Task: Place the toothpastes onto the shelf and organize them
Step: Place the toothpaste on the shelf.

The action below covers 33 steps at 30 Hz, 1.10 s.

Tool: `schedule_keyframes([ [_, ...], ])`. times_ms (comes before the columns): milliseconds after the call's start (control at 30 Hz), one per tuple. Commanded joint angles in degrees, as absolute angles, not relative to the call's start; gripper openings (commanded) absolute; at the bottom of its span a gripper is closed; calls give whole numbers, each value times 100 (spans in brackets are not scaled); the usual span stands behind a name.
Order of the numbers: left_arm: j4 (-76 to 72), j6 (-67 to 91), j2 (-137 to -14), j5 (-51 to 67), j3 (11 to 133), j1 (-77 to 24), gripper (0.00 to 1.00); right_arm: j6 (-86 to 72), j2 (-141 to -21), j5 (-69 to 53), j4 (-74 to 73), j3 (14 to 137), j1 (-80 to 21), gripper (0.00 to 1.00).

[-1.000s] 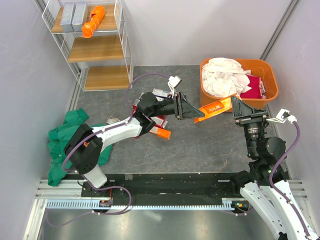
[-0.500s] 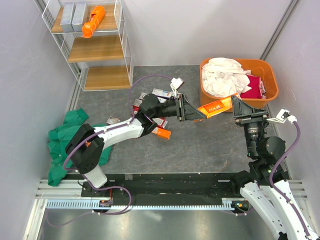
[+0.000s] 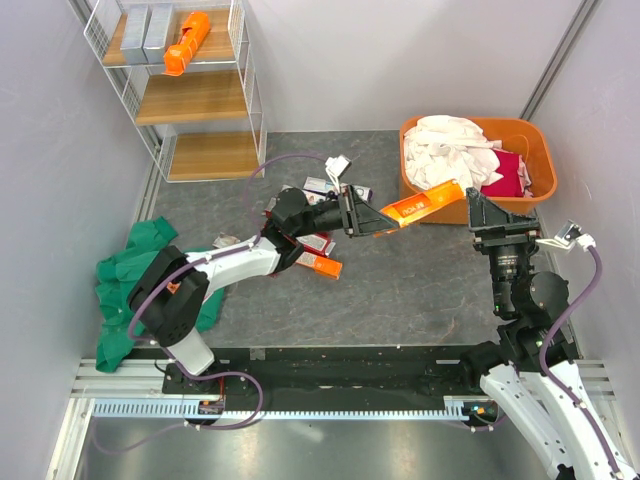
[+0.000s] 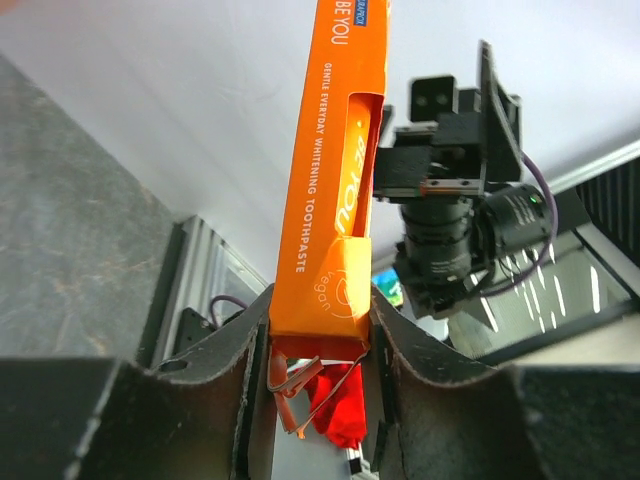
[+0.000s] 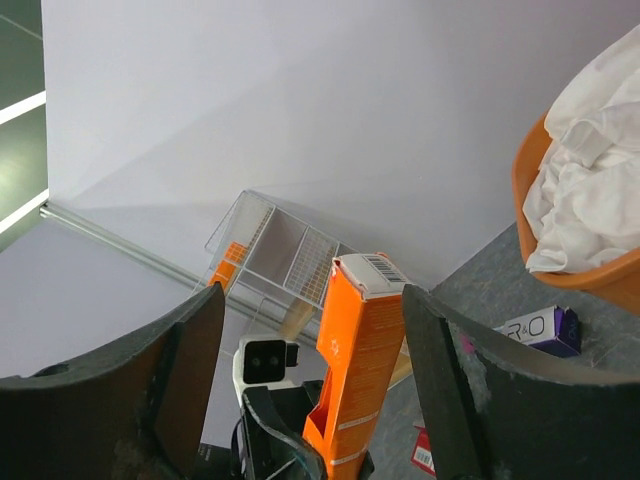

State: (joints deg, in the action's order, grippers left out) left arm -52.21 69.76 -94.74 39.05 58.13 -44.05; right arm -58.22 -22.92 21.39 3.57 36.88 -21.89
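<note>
My left gripper (image 3: 368, 218) is shut on the near end of an orange toothpaste carton (image 3: 421, 203), which juts toward the right arm. In the left wrist view the carton (image 4: 335, 170) stands up from between the jaws of the left gripper (image 4: 318, 350). My right gripper (image 3: 497, 212) is open; in its own view the carton's far end (image 5: 365, 340) sits between the spread fingers of the right gripper (image 5: 310, 295). More toothpastes lie on the floor (image 3: 322, 264), one white and purple (image 5: 540, 328). The shelf (image 3: 190, 97) at the back left holds two silver-grey cartons (image 3: 146, 30) and an orange one (image 3: 187, 42) on its top board.
An orange tub (image 3: 535, 150) full of laundry stands at the back right, just behind the right gripper. A green cloth (image 3: 130, 270) lies bunched at the left beside the left arm's base. Grey walls close in both sides.
The left gripper has closed on the orange carton and pulled it leftward. The right gripper has opened and let go of the carton's other end.
</note>
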Motion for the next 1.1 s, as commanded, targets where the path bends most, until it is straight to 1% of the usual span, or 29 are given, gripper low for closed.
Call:
schedule_keyframes([
  [0, -5511, 7154, -8948, 3578, 5494, -4027, 28, -5915, -2276, 2382, 299, 3665, -2197, 79],
  [200, -5309, 7154, -8605, 3604, 5046, -3500, 27, -5906, -2285, 2470, 202, 3604, -2197, 82],
  [267, -4994, 7058, -8377, 3560, 4957, -3341, 27, -5906, -2311, 2478, 176, 3586, -2197, 85],
  [333, -4669, 6944, -8088, 3481, 4904, -3086, 27, -5906, -2329, 2487, 158, 3551, -2197, 85],
  [400, -3983, 6724, -7858, 3332, 4930, -2823, 27, -5880, -2338, 2470, 123, 3533, -2197, 85],
  [467, -3187, 6488, -7551, 3174, 5001, -2646, 28, -5871, -2373, 2452, 97, 3516, -2197, 85],
  [567, -2499, 6267, -7235, 2927, 5141, -2330, 27, -5854, -2364, 2470, 44, 3472, -2197, 85],
  [667, -2268, 6223, -7084, 2935, 5360, -2013, 28, -5818, -2373, 2452, 18, 3419, -2189, 85],
  [800, -2022, 6258, -7084, 3268, 5676, -1513, 28, -5792, -2399, 2426, -130, 3349, -2197, 85],
  [1067, -1705, 6187, -7110, 3673, 6397, -844, 28, -5898, -2619, 2215, -202, 3191, -2197, 85],
])
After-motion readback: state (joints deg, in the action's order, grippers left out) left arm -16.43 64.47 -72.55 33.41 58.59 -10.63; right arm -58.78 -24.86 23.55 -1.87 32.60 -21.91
